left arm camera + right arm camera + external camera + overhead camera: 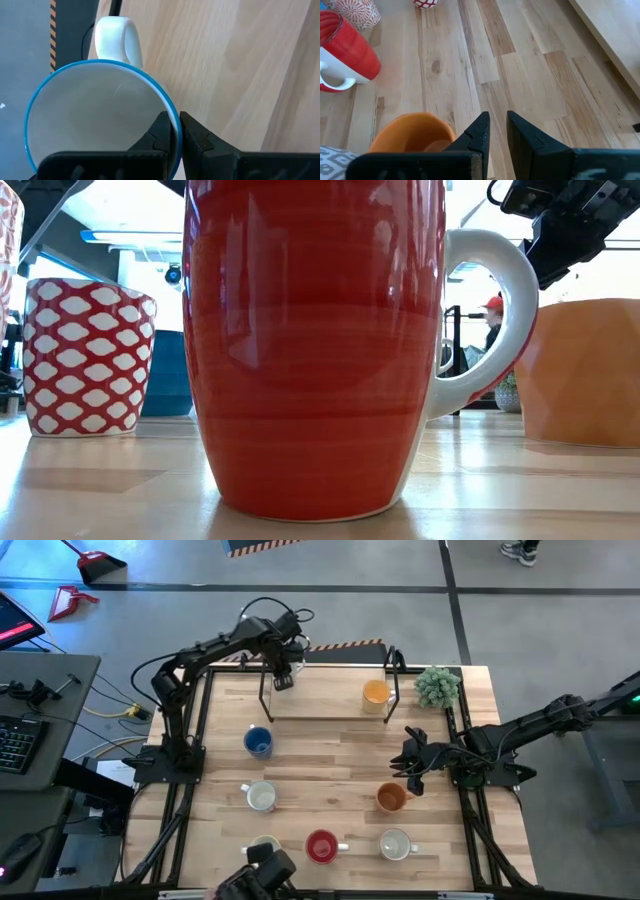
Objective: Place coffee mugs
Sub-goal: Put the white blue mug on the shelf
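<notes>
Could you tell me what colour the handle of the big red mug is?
White; the red ceramic mug's handle shows best in the low view.

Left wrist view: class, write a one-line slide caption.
Left gripper shut on the rim of a blue-rimmed white ceramic mug above the pale wooden table.

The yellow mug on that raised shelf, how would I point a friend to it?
Start at the raised wooden shelf along the table's far edge, then look toward the end with the green potted plant. The yellow-orange mug stands just beside the plant. It is the only mug set down on the shelf.

Glossy glazed ceramic red mug point(315, 345) on smooth pale wood table point(520, 490).
</notes>
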Robot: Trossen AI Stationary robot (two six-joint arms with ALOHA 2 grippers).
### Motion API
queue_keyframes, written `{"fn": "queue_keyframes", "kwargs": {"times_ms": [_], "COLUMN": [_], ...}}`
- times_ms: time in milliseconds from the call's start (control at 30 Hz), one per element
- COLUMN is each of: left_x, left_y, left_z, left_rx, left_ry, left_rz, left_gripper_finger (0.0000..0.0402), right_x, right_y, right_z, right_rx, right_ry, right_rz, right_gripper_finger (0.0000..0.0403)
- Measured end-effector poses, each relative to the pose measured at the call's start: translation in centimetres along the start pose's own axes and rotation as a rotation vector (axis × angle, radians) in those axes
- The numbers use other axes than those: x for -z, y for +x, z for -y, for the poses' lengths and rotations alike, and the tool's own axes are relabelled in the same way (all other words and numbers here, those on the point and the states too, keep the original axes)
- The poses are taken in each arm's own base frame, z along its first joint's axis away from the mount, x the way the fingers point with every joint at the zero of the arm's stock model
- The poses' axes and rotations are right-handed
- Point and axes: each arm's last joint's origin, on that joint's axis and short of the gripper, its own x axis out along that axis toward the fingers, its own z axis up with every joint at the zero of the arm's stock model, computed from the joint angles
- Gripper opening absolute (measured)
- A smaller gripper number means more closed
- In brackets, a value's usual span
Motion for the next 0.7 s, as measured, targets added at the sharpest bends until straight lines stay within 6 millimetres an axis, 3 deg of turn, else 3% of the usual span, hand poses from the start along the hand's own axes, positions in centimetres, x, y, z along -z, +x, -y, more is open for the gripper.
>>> {"fn": "queue_keyframes", "kwargs": {"times_ms": [233,700], "left_x": [-0.05,0.03], "left_y": [0.24,0.27], "left_z": [-0.03,-0.05], "left_rx": [-0.005,-0.028], "left_ry": [0.0,-0.025], "left_rz": [-0.007,-0.026], "left_gripper_finger": [0.0006,0.0062], "right_x": [0.0,0.01], "right_y": [0.0,0.0], "right_z": [0.0,0.01], "right_rx": [0.0,0.001], "right_ry": [0.0,-0.007], "right_rz": [0.0,-0.001], "right_gripper_finger": [0.0044,0.0044]}}
